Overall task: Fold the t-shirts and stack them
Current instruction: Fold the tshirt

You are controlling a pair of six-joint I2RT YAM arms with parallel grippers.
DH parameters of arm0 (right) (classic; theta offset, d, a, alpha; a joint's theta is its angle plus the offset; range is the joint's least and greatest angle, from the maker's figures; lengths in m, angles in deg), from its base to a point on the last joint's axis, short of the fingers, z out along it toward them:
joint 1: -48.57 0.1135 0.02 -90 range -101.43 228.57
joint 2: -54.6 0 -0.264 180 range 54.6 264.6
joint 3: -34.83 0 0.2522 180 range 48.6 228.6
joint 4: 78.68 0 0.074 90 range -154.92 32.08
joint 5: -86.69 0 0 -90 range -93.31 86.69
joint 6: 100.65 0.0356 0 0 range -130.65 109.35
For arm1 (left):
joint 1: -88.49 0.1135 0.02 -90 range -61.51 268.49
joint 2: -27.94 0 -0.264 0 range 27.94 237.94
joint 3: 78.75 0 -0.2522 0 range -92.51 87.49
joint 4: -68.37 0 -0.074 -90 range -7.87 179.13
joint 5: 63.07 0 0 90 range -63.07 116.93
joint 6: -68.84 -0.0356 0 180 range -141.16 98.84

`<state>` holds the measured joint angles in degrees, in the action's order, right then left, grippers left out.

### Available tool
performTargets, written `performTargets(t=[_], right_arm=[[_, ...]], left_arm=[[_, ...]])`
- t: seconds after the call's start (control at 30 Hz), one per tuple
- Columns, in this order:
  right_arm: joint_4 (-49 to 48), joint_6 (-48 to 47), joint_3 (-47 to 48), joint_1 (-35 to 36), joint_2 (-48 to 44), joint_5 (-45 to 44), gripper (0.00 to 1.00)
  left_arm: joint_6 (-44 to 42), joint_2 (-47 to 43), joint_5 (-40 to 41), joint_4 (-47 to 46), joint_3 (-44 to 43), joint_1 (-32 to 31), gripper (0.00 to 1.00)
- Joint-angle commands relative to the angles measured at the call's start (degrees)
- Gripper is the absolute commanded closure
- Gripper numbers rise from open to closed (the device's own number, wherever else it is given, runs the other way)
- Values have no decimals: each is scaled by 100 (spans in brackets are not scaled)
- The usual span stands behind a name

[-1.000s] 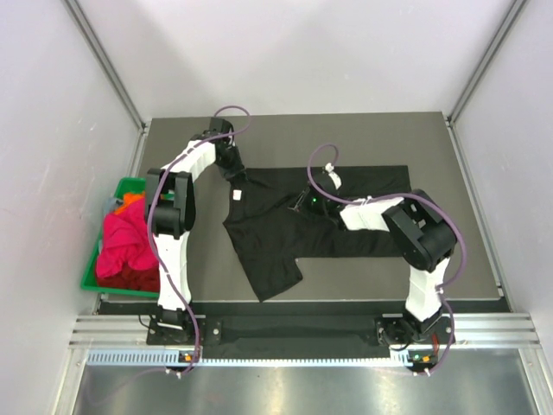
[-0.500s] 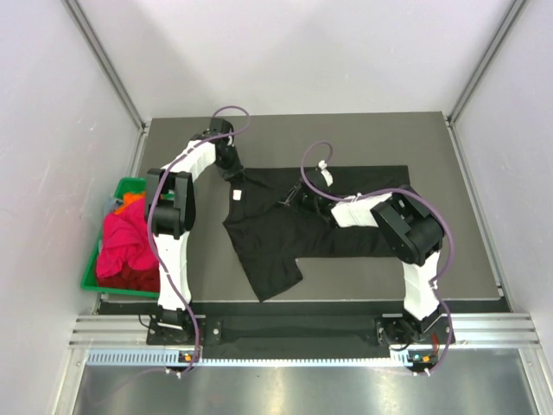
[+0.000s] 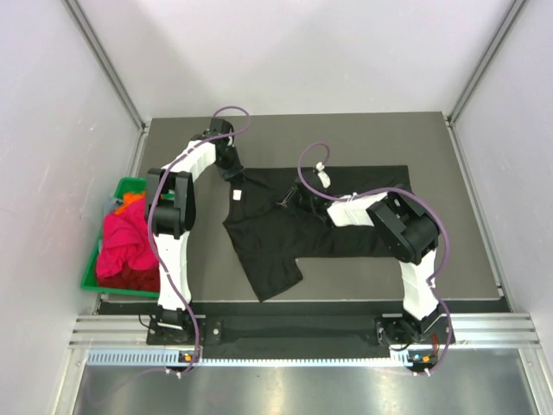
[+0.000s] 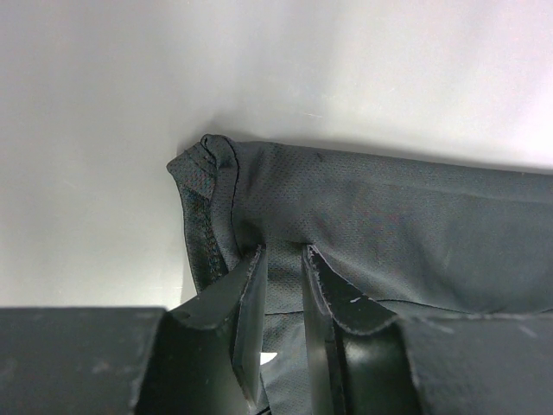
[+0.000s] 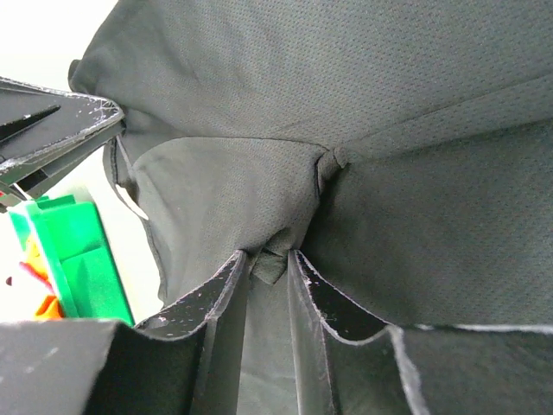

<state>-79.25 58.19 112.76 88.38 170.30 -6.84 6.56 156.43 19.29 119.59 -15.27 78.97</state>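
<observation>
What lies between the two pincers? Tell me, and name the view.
Only the black t-shirt: its cloth runs from the left pincer to the right pincer, both part open over it. The top external view shows it.

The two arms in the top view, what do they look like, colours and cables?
The left arm and right arm have white link shells with black joint housings. A purple cable loops along each; the right one's carries a small white tag. The left pincer and right pincer have flat black fingers, scuffed pale at the edges.
</observation>
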Motion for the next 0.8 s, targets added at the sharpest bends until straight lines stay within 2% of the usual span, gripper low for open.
performTargets(t=[0.0,0.5,0.63,0.77], right_arm=[[105,77,237,150,40,-218,74],[325,323,97,369,-144,-648,74],[378,350,105,378,-135,-702,78],[413,385,176,378,-91,-693,79]], left_arm=[[-21,54,96,8,-69,38,72],[-30,80,193,8,-95,38,73],[-13,98,175,8,-95,38,73],[-22,89,193,16,-95,38,73]])
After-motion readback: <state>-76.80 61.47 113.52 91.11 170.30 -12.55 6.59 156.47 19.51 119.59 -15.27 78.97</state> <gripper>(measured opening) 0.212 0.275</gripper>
